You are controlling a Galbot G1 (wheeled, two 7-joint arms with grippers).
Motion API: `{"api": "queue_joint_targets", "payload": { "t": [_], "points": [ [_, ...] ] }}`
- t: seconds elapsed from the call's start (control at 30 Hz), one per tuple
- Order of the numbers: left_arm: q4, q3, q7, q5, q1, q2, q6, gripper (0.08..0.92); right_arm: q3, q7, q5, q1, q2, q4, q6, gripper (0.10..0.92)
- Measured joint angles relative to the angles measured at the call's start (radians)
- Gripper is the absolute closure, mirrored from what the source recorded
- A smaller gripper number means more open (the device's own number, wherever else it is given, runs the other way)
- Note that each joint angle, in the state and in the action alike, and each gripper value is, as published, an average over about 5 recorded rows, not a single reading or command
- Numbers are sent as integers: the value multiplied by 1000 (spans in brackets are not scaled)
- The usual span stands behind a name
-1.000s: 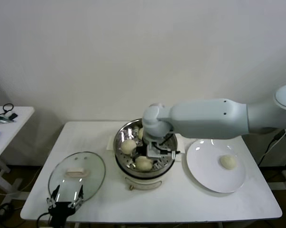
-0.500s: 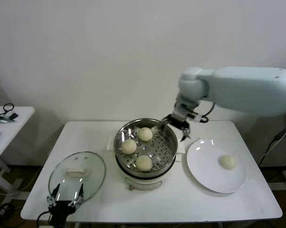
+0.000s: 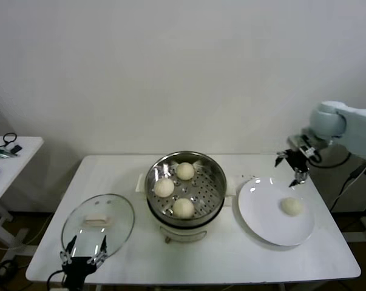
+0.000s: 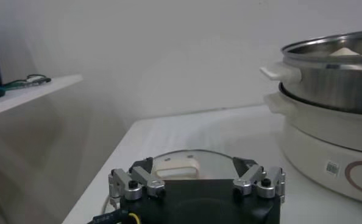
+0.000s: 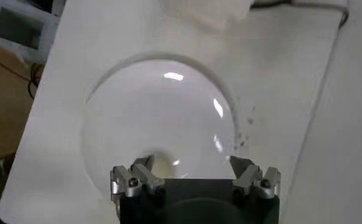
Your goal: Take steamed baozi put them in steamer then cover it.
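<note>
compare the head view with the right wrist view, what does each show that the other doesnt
Only the head view shows the steamer with three baozi inside, the glass cover lying flat on the table to its left, and the left gripper open just in front of that cover.

Only the right wrist view shows the plate from directly above, framed between the right gripper's open fingers.

Both show the white plate, the last baozi on it, the table, and the right gripper above the plate's far edge.
</note>
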Motion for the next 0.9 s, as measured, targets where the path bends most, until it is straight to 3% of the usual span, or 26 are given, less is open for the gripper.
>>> {"api": "queue_joint_targets", "payload": {
  "t": [0.9],
  "points": [
    [7,-4,-5,8,18,-10,-8,177,417,60,-221,-513,48,-275,-33,203]
  ]
}}
